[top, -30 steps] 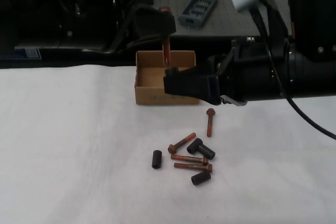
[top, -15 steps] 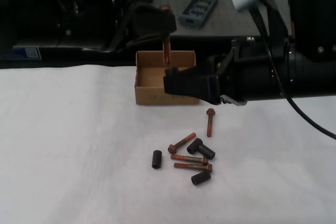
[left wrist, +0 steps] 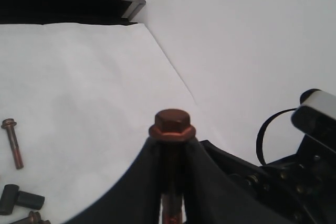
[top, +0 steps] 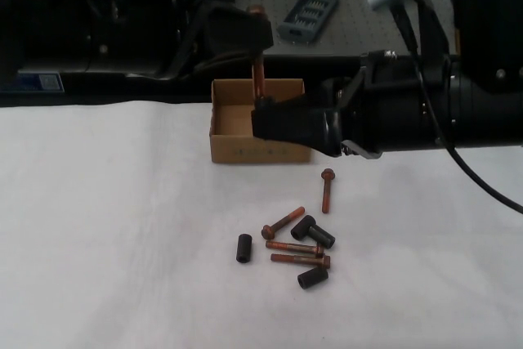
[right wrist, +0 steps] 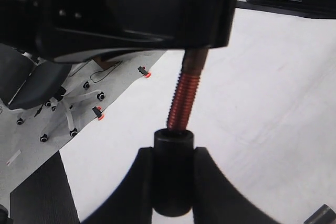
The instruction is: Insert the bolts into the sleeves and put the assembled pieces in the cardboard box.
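On the white tabletop point(top: 98, 267), closest to the camera, lies a little pile of parts. There are four loose sleeves point(top: 313, 277), short and black, all lying on their sides. Two of them touch each other. One lies a bit off to the left by itself. Three loose bolts point(top: 294, 247), brown and rusty looking, lie mixed in with them. Just behind the pile is a lone bolt point(top: 327, 190) with its head pointing away toward the box.

Farther back sits the cardboard box point(top: 237, 151), open at the top, on the back edge of the white tabletop.

Over the box the two arms meet. The right gripper point(right wrist: 173, 153) comes in from the right side. Its fingers are closed on a held sleeve point(right wrist: 173, 174), which stands upright between them. The left gripper point(left wrist: 172, 142) hangs above it. Its fingers are pinched on a held bolt point(right wrist: 185, 98) just under the head, so the bolt hangs straight down with the head on top. The bolt's ridged end is at the hole in the top of the held sleeve. I cannot tell how deep it goes in.

Far behind, a gray case point(top: 309, 12) with rows of slots lies on a dark bench.
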Robot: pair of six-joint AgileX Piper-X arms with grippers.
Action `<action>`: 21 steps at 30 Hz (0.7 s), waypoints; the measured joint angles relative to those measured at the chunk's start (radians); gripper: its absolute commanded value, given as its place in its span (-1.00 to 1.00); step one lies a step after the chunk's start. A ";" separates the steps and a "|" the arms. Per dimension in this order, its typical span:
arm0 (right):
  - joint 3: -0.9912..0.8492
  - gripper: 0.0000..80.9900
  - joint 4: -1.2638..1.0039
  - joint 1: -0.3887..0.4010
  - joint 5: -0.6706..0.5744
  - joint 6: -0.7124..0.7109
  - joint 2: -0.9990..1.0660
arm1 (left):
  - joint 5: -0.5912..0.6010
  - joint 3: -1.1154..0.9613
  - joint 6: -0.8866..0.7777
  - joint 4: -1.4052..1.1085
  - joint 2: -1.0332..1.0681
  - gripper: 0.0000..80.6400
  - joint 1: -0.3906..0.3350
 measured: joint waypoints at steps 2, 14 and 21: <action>0.000 -0.93 -0.005 0.000 0.000 0.004 0.000 | 0.000 0.000 0.000 0.000 0.000 -0.98 -0.010; 0.002 -0.93 -0.011 -0.002 0.008 0.020 0.000 | -0.043 0.000 0.000 0.000 0.000 -0.98 -0.033; 0.002 -0.93 -0.015 -0.015 0.010 0.023 0.000 | -0.044 0.000 0.030 0.000 0.000 -0.98 -0.033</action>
